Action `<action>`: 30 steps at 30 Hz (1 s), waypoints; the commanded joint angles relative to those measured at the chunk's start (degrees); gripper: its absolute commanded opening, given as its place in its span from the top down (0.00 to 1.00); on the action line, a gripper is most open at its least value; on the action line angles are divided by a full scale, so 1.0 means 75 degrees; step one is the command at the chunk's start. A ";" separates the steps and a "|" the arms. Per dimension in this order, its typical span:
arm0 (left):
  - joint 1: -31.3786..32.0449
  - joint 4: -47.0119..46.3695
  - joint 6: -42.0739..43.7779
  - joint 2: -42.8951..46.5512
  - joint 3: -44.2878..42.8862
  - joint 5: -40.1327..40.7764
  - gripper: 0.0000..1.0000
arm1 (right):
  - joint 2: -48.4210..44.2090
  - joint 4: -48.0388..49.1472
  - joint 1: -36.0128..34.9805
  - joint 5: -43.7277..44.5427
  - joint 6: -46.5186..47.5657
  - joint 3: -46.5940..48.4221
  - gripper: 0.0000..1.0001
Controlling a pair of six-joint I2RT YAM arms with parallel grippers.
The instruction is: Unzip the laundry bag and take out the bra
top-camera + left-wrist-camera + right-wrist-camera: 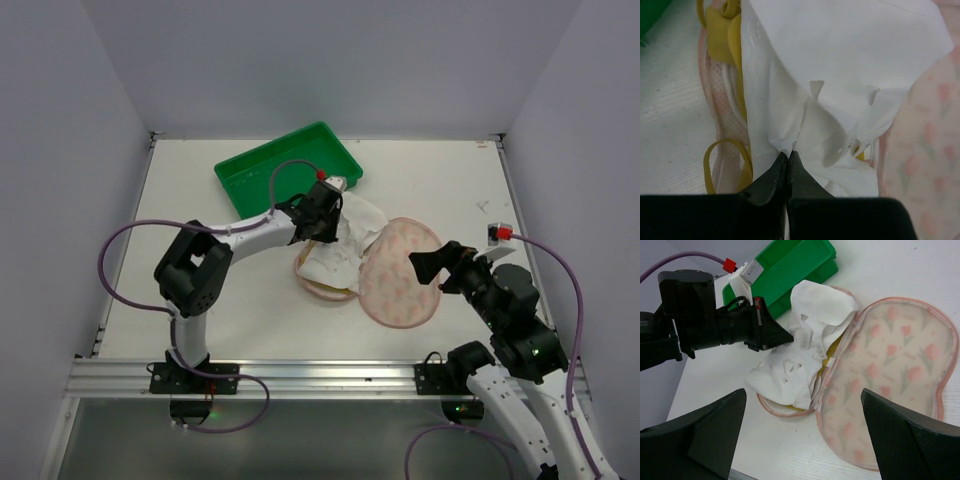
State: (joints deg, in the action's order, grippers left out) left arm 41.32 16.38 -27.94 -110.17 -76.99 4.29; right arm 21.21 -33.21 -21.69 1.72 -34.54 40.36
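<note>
Pale grey walls (pixel 60 150) close in a white bench (pixel 185 185) on three sides; an aluminium rail (pixel 300 375) runs along its near edge.

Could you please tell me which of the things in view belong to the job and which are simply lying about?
Job:
laundry bag, lying open
bra, lying in it
left gripper, shut on the white cloth over the bra
right gripper, open

Lying about:
green tray, behind the bag
</note>
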 commanded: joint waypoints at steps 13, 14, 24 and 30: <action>-0.0048 -0.0298 0.1685 0.2759 -0.0349 0.0620 1.00 | -0.0227 0.0022 0.0010 -0.0182 0.0328 0.0291 0.01; -0.0072 -0.0228 0.2139 0.2852 -0.0503 0.0762 1.00 | -0.0215 0.0022 0.0010 -0.0182 0.0352 0.0314 0.01; -0.1628 -0.0356 0.4837 0.2071 -0.2389 0.0600 1.00 | 0.0288 0.0174 0.0010 -0.0182 0.0434 0.0525 0.01; -0.2391 -0.0263 0.6138 0.0619 -0.3723 -0.0208 1.00 | 0.0827 0.0280 0.0010 -0.0182 0.0387 0.0771 0.01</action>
State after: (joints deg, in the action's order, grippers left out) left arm 25.34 14.66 9.34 -100.71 -99.96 6.72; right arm 25.45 -32.93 -21.69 1.50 -32.36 43.27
